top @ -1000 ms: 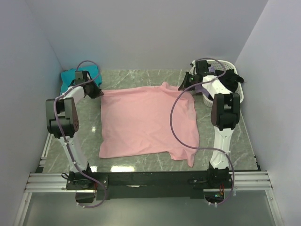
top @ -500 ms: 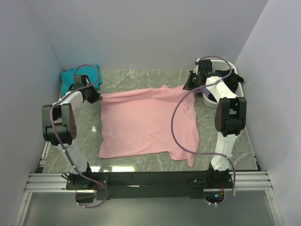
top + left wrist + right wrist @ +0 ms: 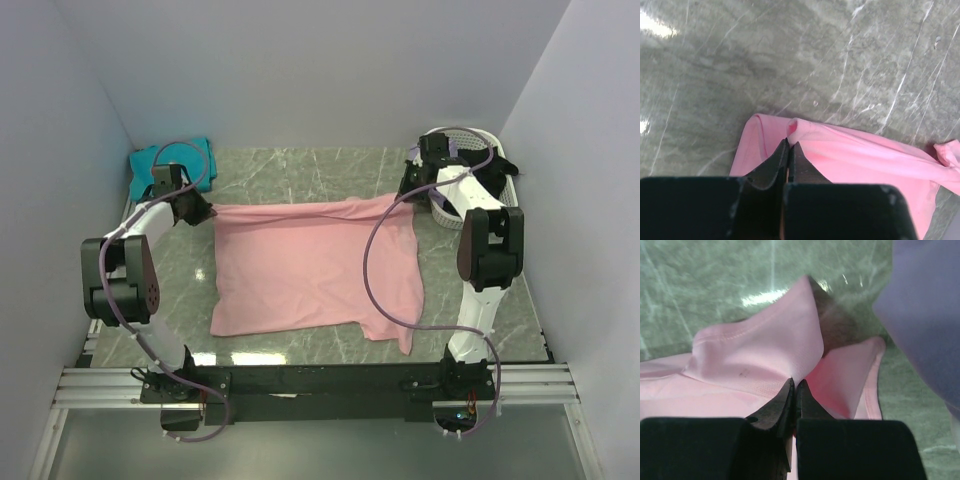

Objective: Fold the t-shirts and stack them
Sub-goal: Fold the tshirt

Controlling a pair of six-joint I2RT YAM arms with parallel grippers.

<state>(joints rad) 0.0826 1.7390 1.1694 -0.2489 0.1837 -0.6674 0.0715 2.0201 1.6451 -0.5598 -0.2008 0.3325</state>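
Green-grey marble-pattern table (image 3: 300,170), glossy with pale veins and a few glare patches, sat boxed in by plain pale lavender-white walls (image 3: 320,70) on the left, back and right. An aluminium rail (image 3: 320,378) ran along the near edge and carried both arm bases. The pink t-shirt (image 3: 315,265) lay spread over the middle of the table, mostly flat, with its far edge drawn into a straight taut line between the two claws and one sleeve poking out at the near right. The left gripper (image 3: 200,212) was pinched tight on the far-left corner of the pink cloth; the left wrist view showed the fingers (image 3: 782,160) together with fabric bunched at the tips. The right gripper (image 3: 408,193) was clamped the same way on the far-right corner, cloth tented up over its tips. The teal t-shirt (image 3: 172,160) lay folded flat in the far-left corner against the wall, apart from the pink one. A white basket (image 3: 478,133) stood in the far-right corner, partly behind the right arm, contents unclear. Purple cables (image 3: 372,270) looped off both arms.
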